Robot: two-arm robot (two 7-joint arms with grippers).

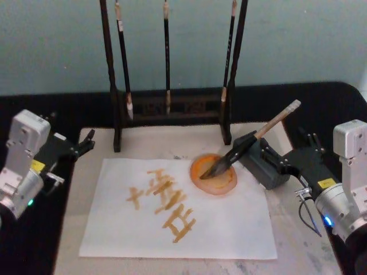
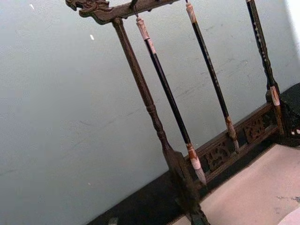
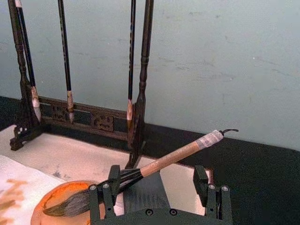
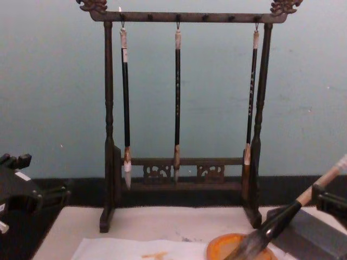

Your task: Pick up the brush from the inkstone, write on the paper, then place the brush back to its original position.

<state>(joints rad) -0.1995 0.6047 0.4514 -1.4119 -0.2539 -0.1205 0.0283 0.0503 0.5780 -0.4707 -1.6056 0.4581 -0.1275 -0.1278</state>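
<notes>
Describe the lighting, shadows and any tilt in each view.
Head view: soft even light, no glare on the paper, barely a shadow under the brush; left hand parked beside the mat. Left wrist view: the brush stand leans diagonally, camera rolled. Right wrist view: open right hand dark in the foreground. Chest view: stand upright, wall evenly lit.

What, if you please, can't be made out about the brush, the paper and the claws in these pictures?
- Paper: in the chest view the bottom edge cuts it off, hiding the orange writing.
- Brush: in the right wrist view the right claw covers part of its black section.
- Left claw: in the head view, too small to tell open or shut.
</notes>
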